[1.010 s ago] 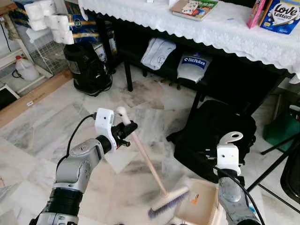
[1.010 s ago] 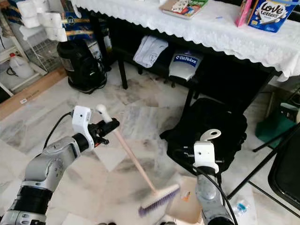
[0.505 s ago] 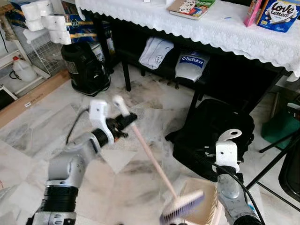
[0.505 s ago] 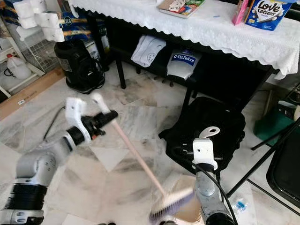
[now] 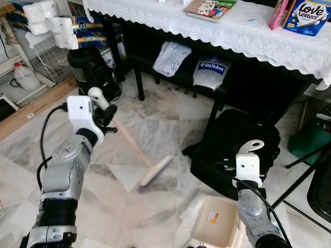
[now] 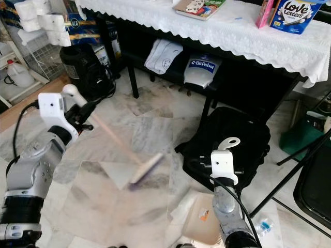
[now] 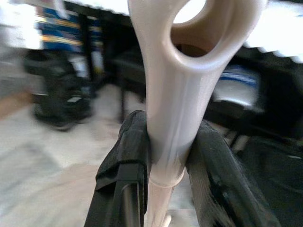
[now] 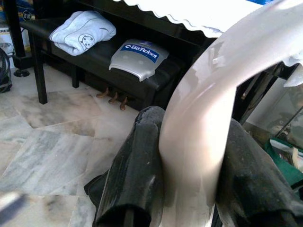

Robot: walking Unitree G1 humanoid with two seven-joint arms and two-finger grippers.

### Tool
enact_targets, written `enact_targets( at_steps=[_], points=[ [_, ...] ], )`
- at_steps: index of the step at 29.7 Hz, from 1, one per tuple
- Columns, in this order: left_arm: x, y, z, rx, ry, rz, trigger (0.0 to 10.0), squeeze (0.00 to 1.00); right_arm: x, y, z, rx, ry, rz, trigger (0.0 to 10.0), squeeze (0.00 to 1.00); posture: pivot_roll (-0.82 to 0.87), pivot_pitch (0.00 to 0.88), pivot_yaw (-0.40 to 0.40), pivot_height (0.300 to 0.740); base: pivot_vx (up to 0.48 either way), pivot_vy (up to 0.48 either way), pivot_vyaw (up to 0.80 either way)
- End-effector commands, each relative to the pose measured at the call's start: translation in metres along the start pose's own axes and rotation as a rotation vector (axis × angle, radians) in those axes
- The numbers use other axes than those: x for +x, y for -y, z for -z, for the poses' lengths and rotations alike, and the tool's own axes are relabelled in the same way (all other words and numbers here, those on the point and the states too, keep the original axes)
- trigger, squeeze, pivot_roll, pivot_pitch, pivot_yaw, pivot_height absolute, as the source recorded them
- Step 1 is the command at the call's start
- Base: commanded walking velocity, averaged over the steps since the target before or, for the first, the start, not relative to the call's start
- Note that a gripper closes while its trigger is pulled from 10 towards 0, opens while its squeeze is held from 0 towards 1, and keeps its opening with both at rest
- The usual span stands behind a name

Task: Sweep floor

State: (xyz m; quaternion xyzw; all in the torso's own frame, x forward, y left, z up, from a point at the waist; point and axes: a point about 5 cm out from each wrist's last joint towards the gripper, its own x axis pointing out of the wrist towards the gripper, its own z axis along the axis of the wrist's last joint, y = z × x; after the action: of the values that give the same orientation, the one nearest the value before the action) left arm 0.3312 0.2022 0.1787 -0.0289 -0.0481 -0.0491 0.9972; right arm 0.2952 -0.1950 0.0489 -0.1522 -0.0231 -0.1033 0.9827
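Marble floor (image 5: 155, 132) under black bag (image 5: 238, 144)

Cream broom (image 5: 135, 151) with purplish bristles; cream dustpan (image 5: 214, 222); grey-veined white marble floor (image 5: 155, 129); white lace cloth (image 5: 248, 36); black bag (image 5: 243, 139).

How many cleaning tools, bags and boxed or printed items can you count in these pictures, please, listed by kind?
Cleaning tools: 2, the brush in the left hand and the dustpan in the right hand.
Black bags: 1, the backpack.
Items on the table: 3, book, pink box, Love Letters box.
Total: 6.
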Motion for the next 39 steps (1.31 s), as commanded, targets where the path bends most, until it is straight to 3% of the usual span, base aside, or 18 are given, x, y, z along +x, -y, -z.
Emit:
enact_targets(
  at_steps=[1, 5, 13, 30, 39],
  points=[
    [-0.001, -0.003, -0.002, 0.005, 0.027, -0.018, 10.0, 0.00, -0.004, -0.001, 0.006, 0.002, -0.034, 0.000, 10.0, 0.00, 0.04, 0.126, 0.027, 0.740, 0.000, 0.000, 0.00],
    [-0.010, -0.004, 0.020, 0.061, 0.034, -0.083, 10.0, 0.00, -0.008, -0.001, 0.009, 0.013, -0.039, 0.009, 10.0, 0.00, 0.04, 0.118, 0.027, 0.740, 0.000, 0.000, 0.00],
    [-0.011, -0.001, 0.030, 0.062, 0.017, -0.096, 10.0, 0.00, -0.006, -0.005, 0.004, 0.024, -0.016, 0.000, 10.0, 0.00, 0.03, 0.105, 0.030, 0.740, 0.000, 0.000, 0.00],
    [-0.007, 0.000, 0.032, 0.067, 0.048, -0.093, 10.0, 0.00, -0.005, -0.006, 0.002, 0.030, -0.009, 0.002, 10.0, 0.00, 0.03, 0.091, 0.031, 0.740, 0.000, 0.000, 0.00],
    [-0.007, 0.002, 0.032, 0.064, 0.048, -0.087, 10.0, 0.00, -0.005, -0.007, 0.001, 0.031, -0.007, -0.001, 10.0, 0.00, 0.03, 0.096, 0.028, 0.740, 0.000, 0.292, 0.00]
  ],
)
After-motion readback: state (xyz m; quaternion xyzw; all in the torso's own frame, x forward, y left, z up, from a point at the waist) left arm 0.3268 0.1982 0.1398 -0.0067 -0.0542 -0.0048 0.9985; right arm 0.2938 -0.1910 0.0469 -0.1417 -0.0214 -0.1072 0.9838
